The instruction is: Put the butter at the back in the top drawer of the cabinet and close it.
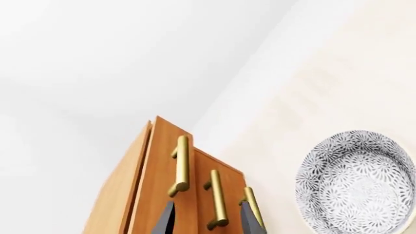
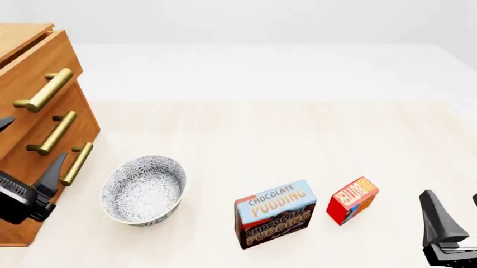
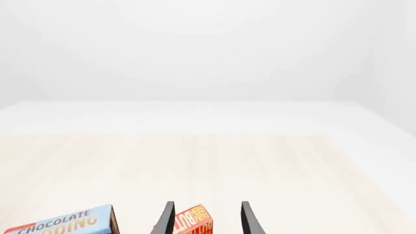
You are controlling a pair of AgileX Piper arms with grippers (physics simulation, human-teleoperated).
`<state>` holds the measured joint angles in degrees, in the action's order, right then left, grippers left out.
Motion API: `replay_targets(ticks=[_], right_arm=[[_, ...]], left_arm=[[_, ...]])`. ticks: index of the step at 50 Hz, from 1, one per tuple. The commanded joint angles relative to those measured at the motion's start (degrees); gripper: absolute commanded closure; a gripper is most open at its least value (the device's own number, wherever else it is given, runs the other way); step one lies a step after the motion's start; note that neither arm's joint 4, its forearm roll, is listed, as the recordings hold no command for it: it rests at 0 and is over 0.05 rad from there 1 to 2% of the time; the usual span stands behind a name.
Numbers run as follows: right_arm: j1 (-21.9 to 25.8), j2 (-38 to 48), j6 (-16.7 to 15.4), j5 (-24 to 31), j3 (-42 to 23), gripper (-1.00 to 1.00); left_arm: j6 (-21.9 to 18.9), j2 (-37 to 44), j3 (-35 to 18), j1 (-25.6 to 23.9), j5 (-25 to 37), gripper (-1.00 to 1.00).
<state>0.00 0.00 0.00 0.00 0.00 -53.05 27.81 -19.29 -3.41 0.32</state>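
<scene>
Butter, the small red box with the orange face and white lettering (image 2: 352, 200), sits out on the pale wood-grain surface (image 2: 283, 134), toward the right side of the front view, lying tilted on its own with nothing gripping it. Just beside it on the left stands the larger blue-and-brown "Chocolate Pudding" box (image 2: 274, 213), close but apart. Right tool (image 3: 205, 219) is low and to the right of the butter, its dark fingers spread wide, and in the right wrist view the red box shows between the two fingertips, further out, not touched. Moving left, the round white bowl with the grey flower pattern (image 2: 143, 190) stands empty, between the pudding box and the furniture. Far left is the big orange-brown wooden cabinet (image 2: 44, 67) with three brass bar handles down its front. Its top drawer (image 2: 30, 70) sticks out a little from the drawers below; its interior is not visible from any view. Left tool (image 1: 206, 218) hovers right in front of the lower handles, fingers parted with a brass handle showing in the gap, gripping nothing.
</scene>
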Motion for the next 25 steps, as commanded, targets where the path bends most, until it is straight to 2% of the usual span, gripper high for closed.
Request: replay_targets(ticks=[1,9,25], right_arm=[[0.0,0.0,0.0,0.0,0.0,-1.00],[0.0,0.0,0.0,0.0,0.0,-1.00],[0.0,0.0,0.0,0.0,0.0,-1.00]], left_arm=[[-3.5,3.5,0.1,0.4,-3.9,-1.00],[-6.5,6.9,0.0,1.3,-7.5,-1.00],[-9.8,12.0,-1.1,2.3,-12.1,-1.00]])
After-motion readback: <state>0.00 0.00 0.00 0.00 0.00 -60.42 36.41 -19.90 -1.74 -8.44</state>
